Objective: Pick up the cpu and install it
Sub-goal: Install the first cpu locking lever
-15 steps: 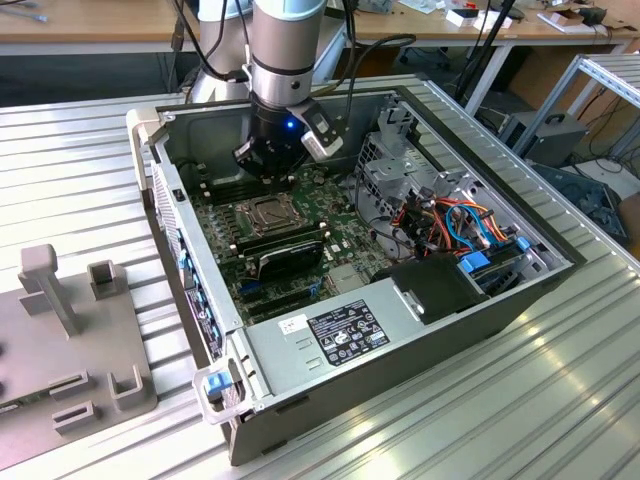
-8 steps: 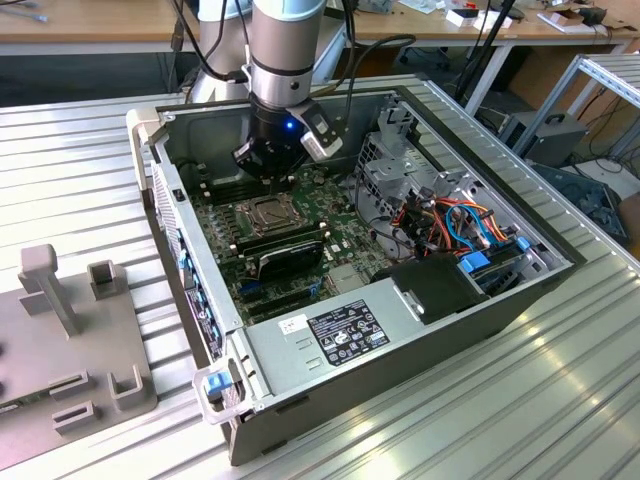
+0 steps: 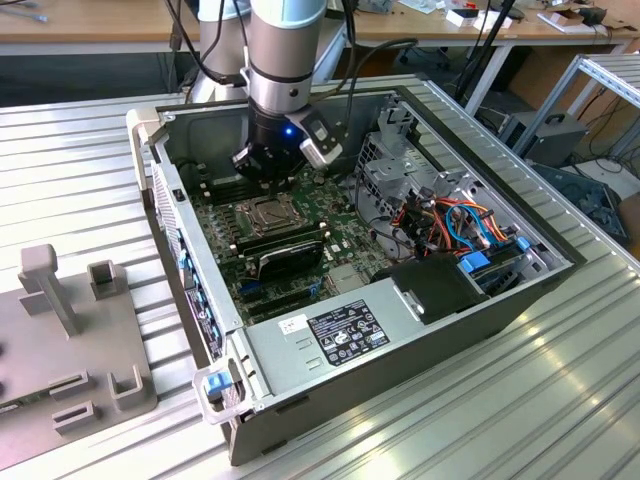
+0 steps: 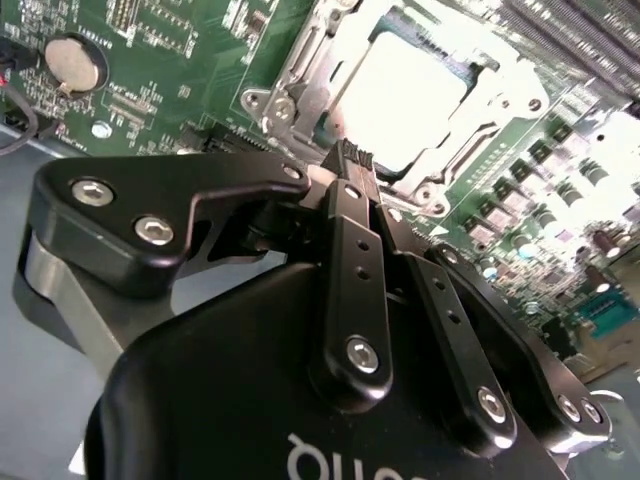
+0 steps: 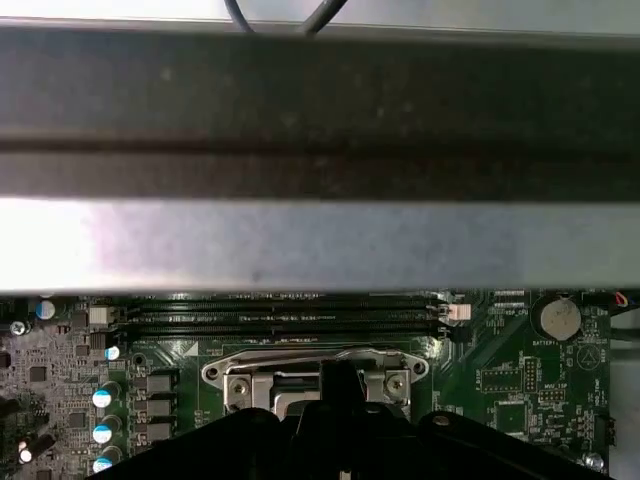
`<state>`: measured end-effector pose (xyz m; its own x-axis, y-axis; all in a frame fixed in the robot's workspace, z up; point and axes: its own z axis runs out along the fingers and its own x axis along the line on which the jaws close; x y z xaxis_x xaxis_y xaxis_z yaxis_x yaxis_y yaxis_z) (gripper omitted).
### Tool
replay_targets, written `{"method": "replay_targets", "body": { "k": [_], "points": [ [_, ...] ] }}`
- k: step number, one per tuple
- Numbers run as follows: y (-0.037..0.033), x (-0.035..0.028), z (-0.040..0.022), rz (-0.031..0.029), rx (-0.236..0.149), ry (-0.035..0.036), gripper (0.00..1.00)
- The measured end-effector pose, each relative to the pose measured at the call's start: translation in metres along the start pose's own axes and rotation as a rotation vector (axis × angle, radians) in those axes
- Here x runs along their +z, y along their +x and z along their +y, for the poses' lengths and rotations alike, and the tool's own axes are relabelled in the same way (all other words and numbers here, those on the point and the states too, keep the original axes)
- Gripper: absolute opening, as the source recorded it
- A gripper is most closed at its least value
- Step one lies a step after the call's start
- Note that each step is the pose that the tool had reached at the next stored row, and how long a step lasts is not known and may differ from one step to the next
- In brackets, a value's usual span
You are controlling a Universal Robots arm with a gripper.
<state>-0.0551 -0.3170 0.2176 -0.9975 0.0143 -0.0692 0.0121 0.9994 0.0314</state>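
CPU, the small flat square chip with a pale silver-grey metal top [image 4: 405, 95], lies inside the square metal-framed socket [image 4: 300, 85] on the green motherboard [image 4: 170, 50], toward the upper middle of the second wrist view. Its bright lid appears level within the frame, so I judge it already seated, though whether it is fully home cannot be told from here.

Just below the socket in that same view, the black two-fingered tool [image 4: 348, 160] has its fingertips [image 4: 345, 153] drawn together with no chip between them: it is closed on nothing, near the socket's lower edge and apart from the chip's top. In the exterior view the tool [image 3: 268, 178] hangs from the grey arm directly over the socket [image 3: 270, 212], in the upper middle of the open grey computer case [image 3: 400, 330], which sits on the ribbed aluminium desk [image 3: 80, 170]. In the first wrist view the socket's frame [image 5: 315, 372] lies under the long black memory slots [image 5: 280, 318].

The step in hand looks like the end of the install: the chip placed and let go. Anything that follows calls for care near the socket frame, since the closed fingertips stand close to it and a sideways brush could shift the chip.
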Motion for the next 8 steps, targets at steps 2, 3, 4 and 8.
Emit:
{"method": "replay_targets", "body": {
  "k": [2, 3, 4, 8],
  "points": [
    [0.0023, -0.0003, -0.0067, -0.0019, 0.0, -0.0011, 0.11],
    [0.0028, -0.0005, -0.009, -0.0022, 0.0, -0.0011, 0.11],
    [0.0034, -0.0006, -0.0119, -0.0023, 0.0, -0.0011, 0.11],
    [0.0039, -0.0009, -0.0213, -0.0024, 0.0, -0.0012, 0.11]
  ]
}}
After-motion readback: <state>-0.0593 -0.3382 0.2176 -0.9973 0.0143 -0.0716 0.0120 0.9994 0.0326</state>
